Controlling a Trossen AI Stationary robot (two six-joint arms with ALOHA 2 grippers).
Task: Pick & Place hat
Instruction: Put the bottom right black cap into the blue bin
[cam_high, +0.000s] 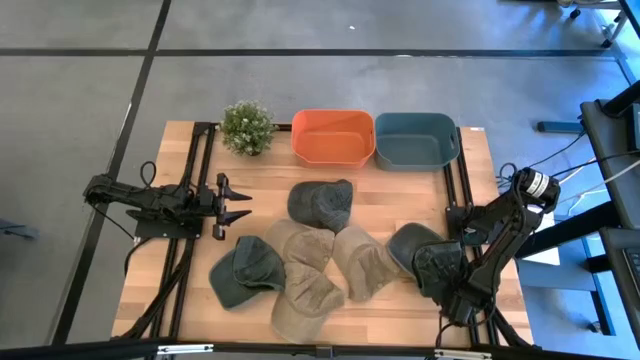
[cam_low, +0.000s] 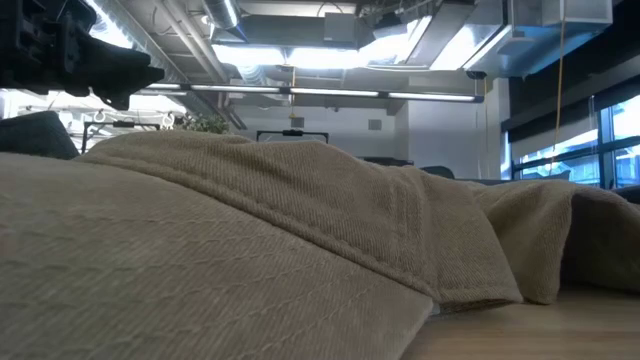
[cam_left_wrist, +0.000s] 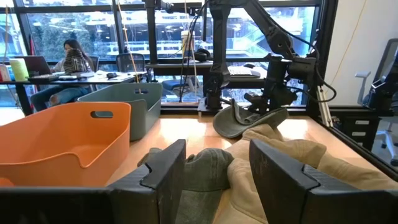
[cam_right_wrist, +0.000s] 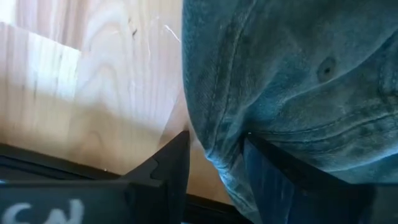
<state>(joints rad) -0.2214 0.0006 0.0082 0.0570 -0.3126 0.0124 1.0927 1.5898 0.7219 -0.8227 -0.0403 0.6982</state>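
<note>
Several caps lie in a loose heap on the wooden table (cam_high: 480, 180): dark green ones (cam_high: 322, 203) (cam_high: 245, 270) and tan ones (cam_high: 365, 262) (cam_high: 305, 295). My right gripper (cam_high: 450, 288) (cam_right_wrist: 214, 165) is at the table's near right corner, part open at a dark teal cap (cam_high: 430, 258) (cam_right_wrist: 292, 74). My left gripper (cam_high: 245, 205) (cam_left_wrist: 214, 174) hovers open at the table's left side, pointing toward the heap and touching nothing. One tan cap (cam_low: 250, 220) fills the low view. My right gripper has the teal cap's stitched edge (cam_right_wrist: 217, 146) between its two parted fingers (cam_right_wrist: 177, 168), coming down at it from above at a slant. Seen from the left wrist, the cap (cam_left_wrist: 245, 119) rests on the table below the gripper, beyond the tan caps.
An orange bin (cam_high: 333, 137) and a blue-grey bin (cam_high: 415, 140) stand side by side at the far edge, with a small potted plant (cam_high: 247, 127) left of them. Black frame rails (cam_high: 190, 180) run along both table sides. A person sits at a desk beyond the table (cam_left_wrist: 71, 59).
</note>
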